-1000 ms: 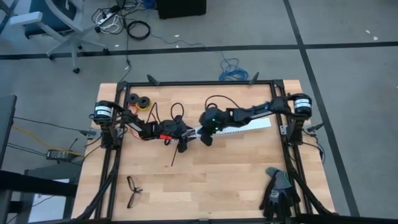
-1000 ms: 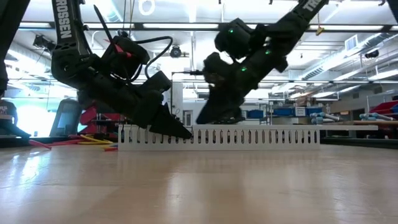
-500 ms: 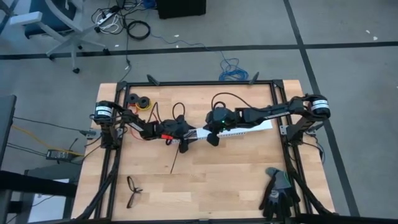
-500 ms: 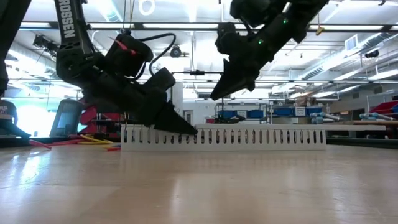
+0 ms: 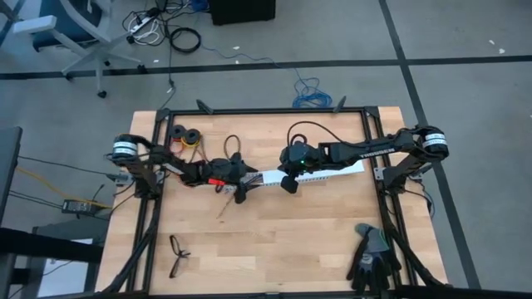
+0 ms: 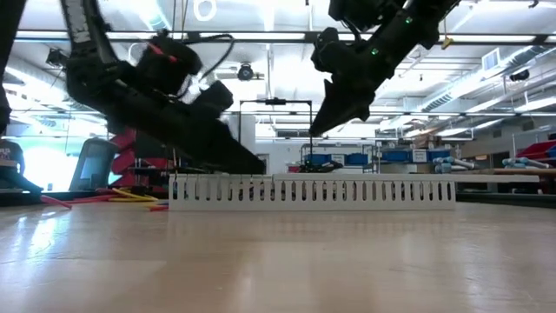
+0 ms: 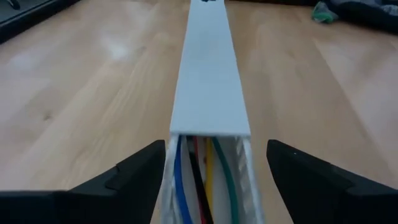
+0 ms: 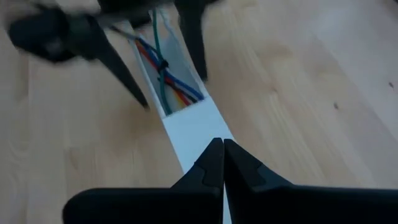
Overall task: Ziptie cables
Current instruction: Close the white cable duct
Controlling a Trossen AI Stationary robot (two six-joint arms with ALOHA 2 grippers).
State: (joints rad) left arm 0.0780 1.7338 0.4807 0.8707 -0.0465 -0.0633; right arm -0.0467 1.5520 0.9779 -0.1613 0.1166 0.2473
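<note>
Wooden tabletop (image 5: 274, 241) carries long white slotted plastic duct (image 7: 208, 81). Left gripper (image 7: 208, 171) spread wide, straddling duct's uncovered end; coloured cables (image 8: 168, 84) between its fingers, inside duct. Right gripper (image 8: 222, 163) pressed together, above lid. Advice: lower centred, avoid snagging wires.

it looked like a robotics lab or workshop: a wooden worktop (image 5: 274, 241) in a black frame stood on grey carpet with loose floor cables (image 5: 184, 38) and an office chair (image 5: 71, 33), under ceiling strip lights (image 6: 261, 36) and beside stocked shelves (image 6: 521, 161).
</note>
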